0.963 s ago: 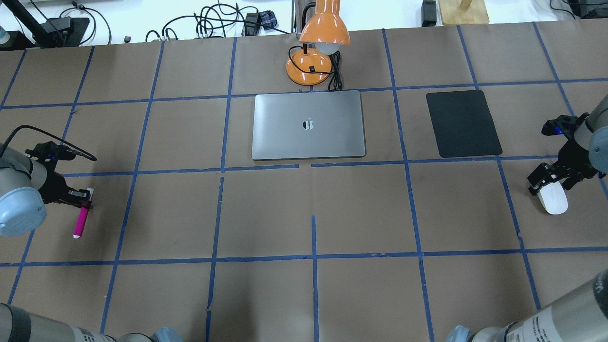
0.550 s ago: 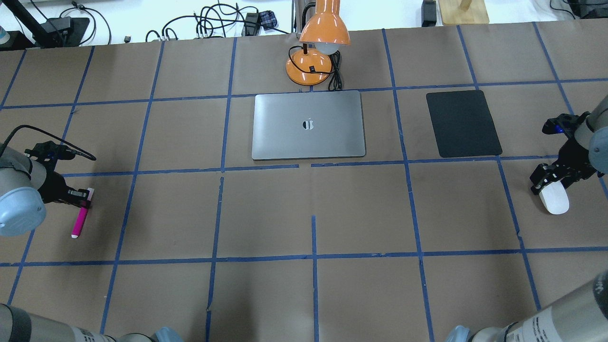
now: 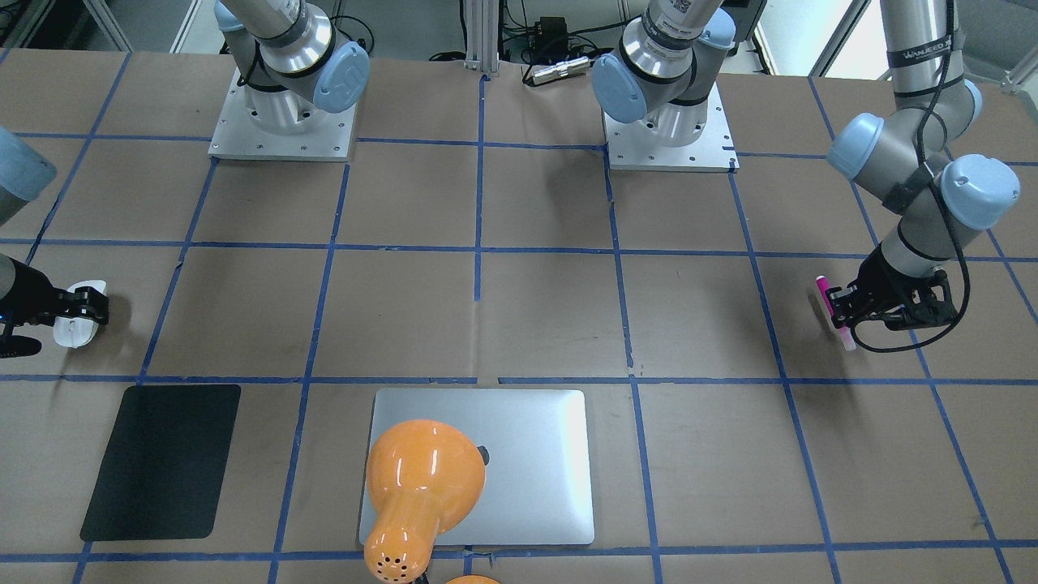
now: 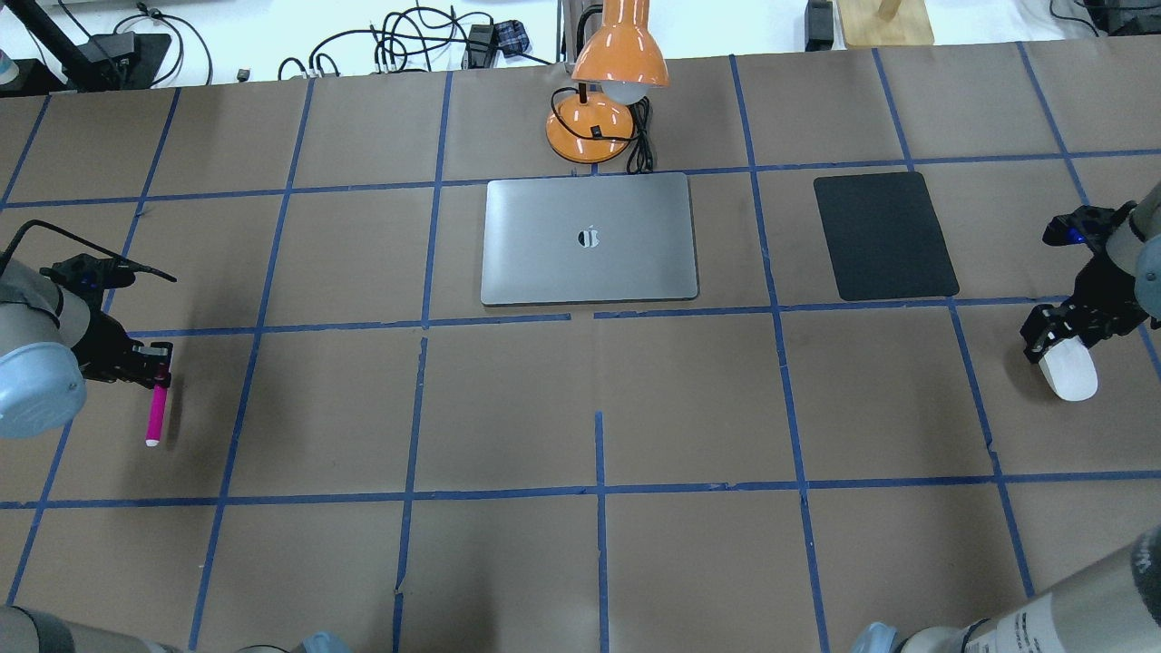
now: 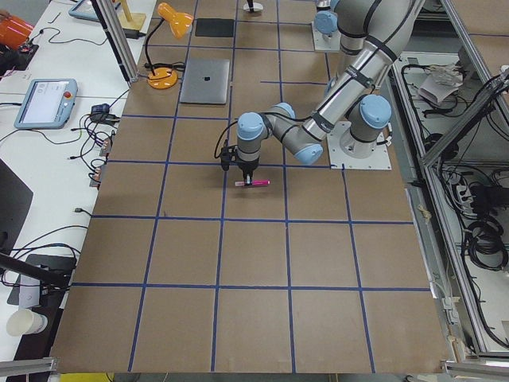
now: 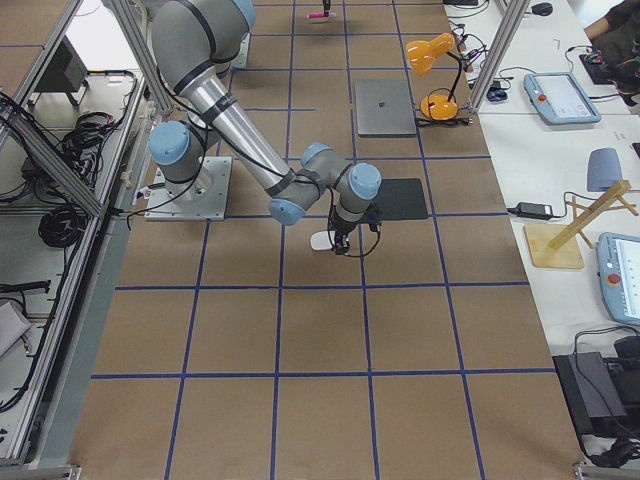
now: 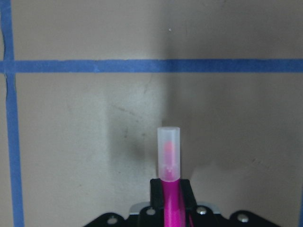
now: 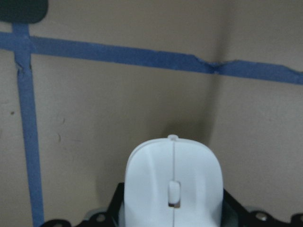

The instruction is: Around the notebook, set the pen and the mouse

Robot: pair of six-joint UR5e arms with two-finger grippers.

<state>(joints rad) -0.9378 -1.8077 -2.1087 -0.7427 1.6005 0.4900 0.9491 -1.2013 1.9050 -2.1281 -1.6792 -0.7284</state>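
My left gripper point(image 4: 156, 370) is shut on the magenta pen point(image 4: 156, 413) near the table's left edge. The left wrist view shows the pen point(image 7: 169, 161) with its pale cap poking out from between the jaws, its shadow on the paper. Far to the right, my right gripper point(image 4: 1054, 337) is shut on the white mouse point(image 4: 1068, 374), which fills the bottom of the right wrist view point(image 8: 173, 182). The silver notebook point(image 4: 590, 238) lies closed at the back centre, well away from both grippers.
A black mat point(image 4: 884, 236) lies to the right of the notebook. An orange desk lamp point(image 4: 606, 86) stands just behind the notebook and overhangs it in the front-facing view point(image 3: 422, 478). Blue tape lines grid the brown paper.
Both grippers have closed on their things. The left one has shifted slightly back and left with the pen. The right one has hardly moved.
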